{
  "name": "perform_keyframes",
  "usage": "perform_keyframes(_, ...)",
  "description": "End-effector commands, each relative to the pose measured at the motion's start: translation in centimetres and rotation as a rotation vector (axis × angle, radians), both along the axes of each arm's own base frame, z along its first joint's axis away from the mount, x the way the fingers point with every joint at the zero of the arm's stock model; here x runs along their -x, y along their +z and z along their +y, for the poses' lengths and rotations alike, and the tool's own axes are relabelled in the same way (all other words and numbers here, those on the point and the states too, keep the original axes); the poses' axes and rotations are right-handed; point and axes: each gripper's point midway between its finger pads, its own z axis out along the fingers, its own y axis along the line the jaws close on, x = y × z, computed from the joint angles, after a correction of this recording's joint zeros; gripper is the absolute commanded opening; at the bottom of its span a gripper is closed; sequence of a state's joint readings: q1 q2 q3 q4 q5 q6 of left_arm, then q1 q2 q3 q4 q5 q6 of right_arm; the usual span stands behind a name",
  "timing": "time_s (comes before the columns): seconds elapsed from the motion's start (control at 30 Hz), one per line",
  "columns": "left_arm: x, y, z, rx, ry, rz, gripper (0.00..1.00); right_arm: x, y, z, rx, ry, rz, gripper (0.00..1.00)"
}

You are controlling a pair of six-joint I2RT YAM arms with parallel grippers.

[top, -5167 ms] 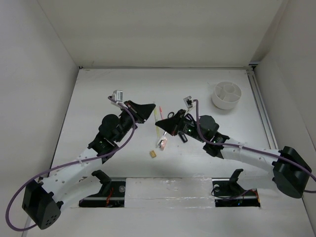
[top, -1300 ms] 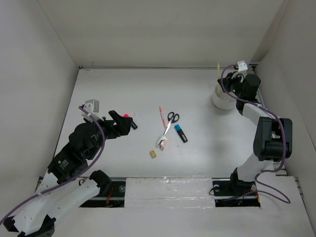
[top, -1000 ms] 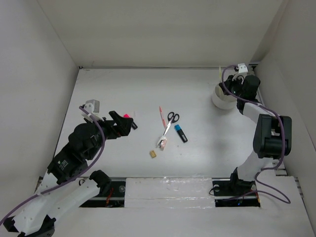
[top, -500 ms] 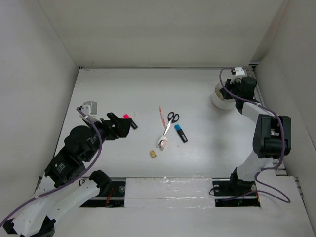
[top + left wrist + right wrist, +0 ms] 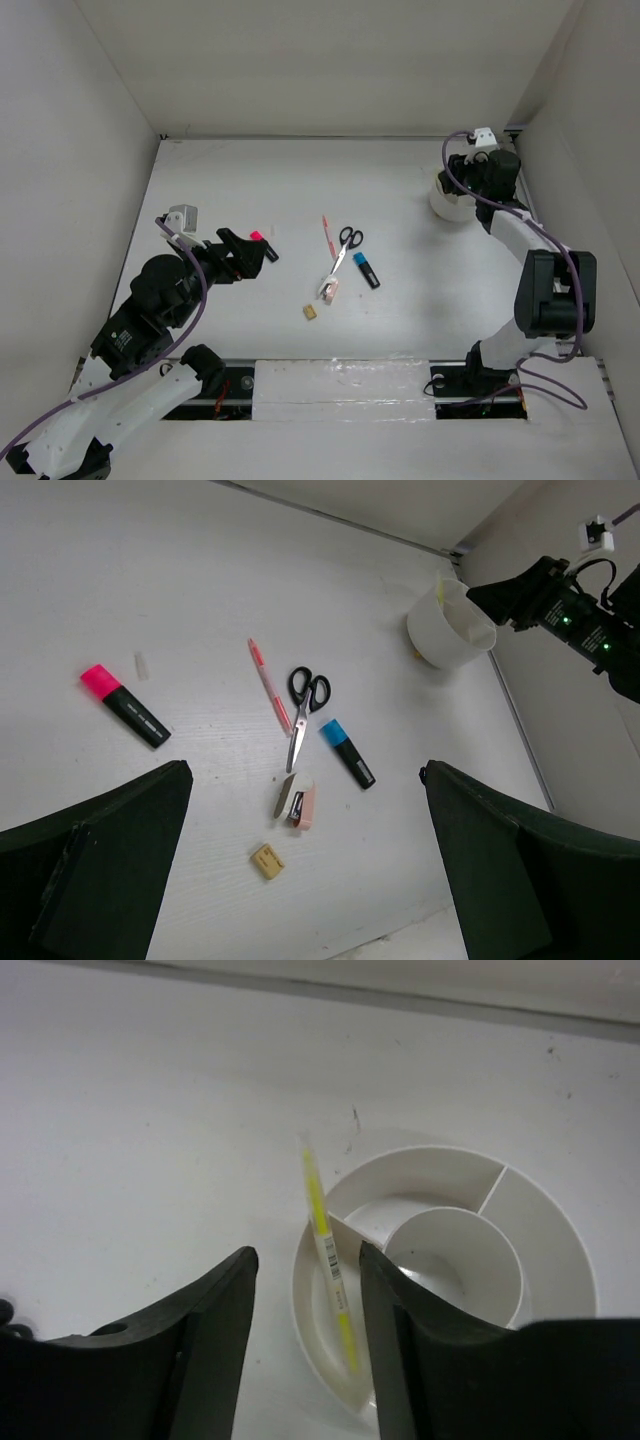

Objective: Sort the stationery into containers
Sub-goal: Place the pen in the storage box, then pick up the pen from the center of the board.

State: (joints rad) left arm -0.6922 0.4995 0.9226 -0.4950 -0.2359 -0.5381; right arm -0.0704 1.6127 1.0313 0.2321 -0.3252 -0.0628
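Observation:
The round white tub (image 5: 545, 1220) stands at the far right, and the pale yellow stick (image 5: 328, 1250) leans free in one of its outer compartments. My right gripper (image 5: 305, 1260) hovers open just above it, one finger on each side of the stick without touching it. In mid-table lie the black-handled scissors (image 5: 305, 705), thin red pen (image 5: 268, 680), blue-capped marker (image 5: 347, 752), a tan eraser (image 5: 267, 861) and a small pink and white item (image 5: 298, 802). The pink-capped marker (image 5: 125, 700) lies further left. My left gripper (image 5: 305, 770) hangs wide open above these, holding nothing.
White walls enclose the table on three sides, and the tub (image 5: 447, 202) sits close to the right wall's rail (image 5: 525, 200). A tiny clear cap (image 5: 141, 665) lies beside the pink-capped marker. The right arm (image 5: 540, 270) reaches along the right edge.
My right gripper has opened and let go of the yellow stick, which now rests in the tub. The left arm has moved aside.

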Motion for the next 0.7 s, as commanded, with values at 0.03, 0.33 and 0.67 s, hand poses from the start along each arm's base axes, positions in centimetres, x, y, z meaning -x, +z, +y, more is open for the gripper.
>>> perform_keyframes(0.03,-0.1,1.0,-0.2,0.024,-0.008,-0.039,1.0,1.0,5.3,3.0,0.014,0.025,-0.131,0.57)
perform_keyframes(0.33,-1.8,-1.6,2.4,-0.006,0.213,0.087,1.0,4.8,3.4,14.5,0.042,-0.064,-0.006,1.0)
perform_keyframes(0.67,-2.7,-2.6,4.7,-0.004,0.386,0.156,1.0,9.6,-6.1,29.6,0.128,0.02,0.314,0.9)
